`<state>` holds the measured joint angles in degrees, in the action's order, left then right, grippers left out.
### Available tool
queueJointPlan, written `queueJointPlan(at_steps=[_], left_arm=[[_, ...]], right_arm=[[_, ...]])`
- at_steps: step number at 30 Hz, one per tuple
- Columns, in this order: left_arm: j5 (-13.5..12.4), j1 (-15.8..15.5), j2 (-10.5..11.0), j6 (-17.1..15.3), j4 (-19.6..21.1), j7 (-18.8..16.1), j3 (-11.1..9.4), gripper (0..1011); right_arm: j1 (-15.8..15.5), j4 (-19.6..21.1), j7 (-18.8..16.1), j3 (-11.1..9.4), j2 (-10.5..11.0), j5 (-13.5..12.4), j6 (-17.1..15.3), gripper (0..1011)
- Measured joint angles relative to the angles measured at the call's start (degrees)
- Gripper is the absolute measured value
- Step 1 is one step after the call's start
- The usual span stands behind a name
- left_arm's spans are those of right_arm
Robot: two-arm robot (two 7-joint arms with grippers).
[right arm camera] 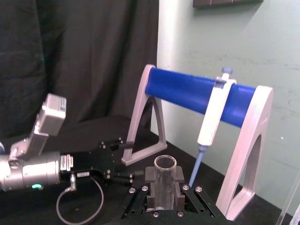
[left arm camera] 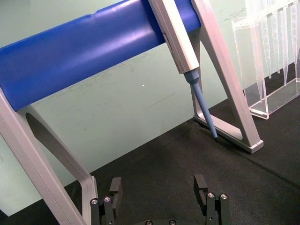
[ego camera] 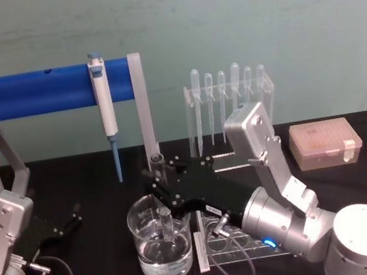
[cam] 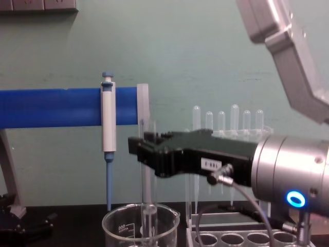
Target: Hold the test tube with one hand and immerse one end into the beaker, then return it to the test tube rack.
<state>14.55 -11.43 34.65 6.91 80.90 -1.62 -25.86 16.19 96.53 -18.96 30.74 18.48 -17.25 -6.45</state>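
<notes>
My right gripper (ego camera: 161, 177) is shut on the test tube (ego camera: 156, 161), gripping it just below its open rim. The clear tube (cam: 148, 180) hangs upright, and its rounded lower end is inside the beaker (cam: 119, 229). The glass beaker (ego camera: 145, 254) stands at the front centre of the black table and holds some clear liquid. In the right wrist view the tube's rim (right arm camera: 165, 163) rises between the jaws of the right gripper (right arm camera: 165, 183). My left gripper (ego camera: 70, 223) rests open and empty at the table's left, with both fingers (left arm camera: 114, 188) spread.
A grey stand with a blue bar (ego camera: 25, 94) spans the back left, and a blue-and-white pipettor (ego camera: 103, 101) hangs on it. A clear holder of bulb pipettes (ego camera: 230, 103) stands at the back centre. An orange box (ego camera: 324, 144) is at the right. A clear holed rack (ego camera: 248, 247) lies beside the beaker.
</notes>
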Motion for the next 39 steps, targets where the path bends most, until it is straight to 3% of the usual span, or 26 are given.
queueJointPlan(at_steps=[21, 39], left_arm=[[0.0, 0.0, 0.0, 0.0, 0.0, 0.0, 0.0, 1000], [0.0, 0.0, 0.0, 0.0, 0.0, 0.0, 0.0, 1000]], right_arm=[[-1.3, -4.9, -1.8, -0.8, -3.4, 3.3, 2.9, 225], [-1.9, -5.7, -1.8, -1.4, -4.4, 4.3, 3.1, 225]])
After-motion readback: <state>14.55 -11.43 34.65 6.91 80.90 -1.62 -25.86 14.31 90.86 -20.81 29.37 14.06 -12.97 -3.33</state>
